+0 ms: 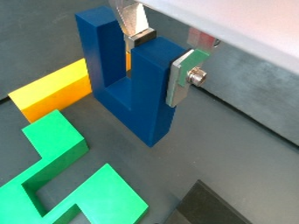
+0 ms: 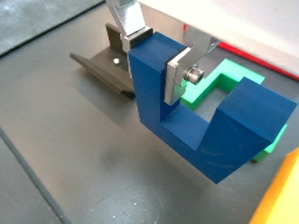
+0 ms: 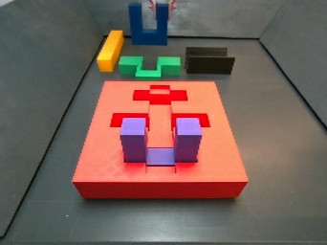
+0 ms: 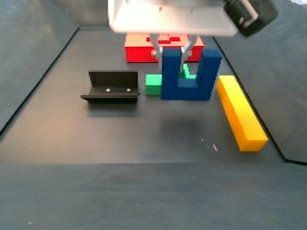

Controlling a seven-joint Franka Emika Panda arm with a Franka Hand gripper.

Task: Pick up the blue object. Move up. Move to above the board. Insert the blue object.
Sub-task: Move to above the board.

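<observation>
The blue object [image 1: 135,105] is a dark blue U-shaped block held upright, prongs up, in the air above the far end of the floor. It shows in both side views [image 3: 147,33] [image 4: 189,85] and in a wrist view [image 2: 198,131]. My gripper [image 1: 160,57] is shut on one of its prongs, one silver finger inside the U and one on the outer face [image 2: 156,59]. Its base is clear of the floor. The red board [image 3: 153,163] lies well away from the gripper [image 3: 159,10], with a purple U-block [image 3: 134,139] seated in it.
A yellow bar [image 4: 240,112] lies beside the blue block. A green block [image 3: 149,66] lies between the blue block and the board. The dark fixture [image 4: 111,87] stands to the side of the green block. Dark walls ring the floor.
</observation>
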